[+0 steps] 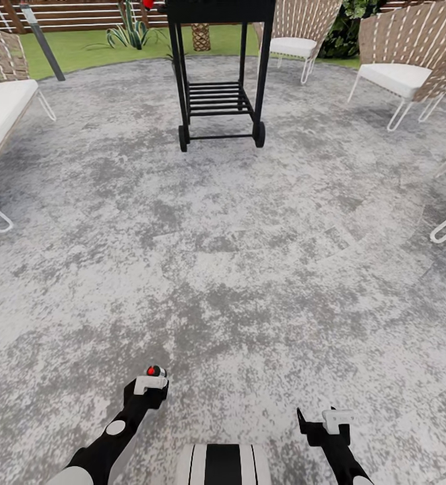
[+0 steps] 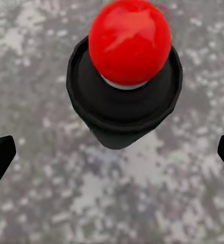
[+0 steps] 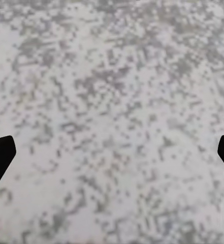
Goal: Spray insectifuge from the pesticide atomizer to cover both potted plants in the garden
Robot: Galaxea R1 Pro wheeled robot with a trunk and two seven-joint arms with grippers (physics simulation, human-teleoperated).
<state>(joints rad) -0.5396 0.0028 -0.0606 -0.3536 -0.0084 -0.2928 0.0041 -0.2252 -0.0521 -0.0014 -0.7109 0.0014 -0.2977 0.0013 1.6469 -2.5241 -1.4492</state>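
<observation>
The pesticide atomizer (image 2: 123,109) appears top-on in the left wrist view, a round red top on a dark body, with grey paving behind it. In the head view its red top (image 1: 155,370) peeks out just beyond my left gripper (image 1: 150,386), low and left of centre. The left gripper (image 2: 112,162) is open; its dark fingertips (image 2: 0,155) stand wide apart on either side and do not touch the bottle. My right gripper (image 1: 319,421) is open too, above bare paving (image 3: 112,101). The potted plants are out of view.
A black wheeled grill cart (image 1: 219,101) stands straight ahead on the stone paving. White woven chairs sit behind it (image 1: 297,40), at the right (image 1: 405,74) and at the left edge (image 1: 1,108). Lawn, a spiky agave (image 1: 132,30) and a slatted fence lie beyond.
</observation>
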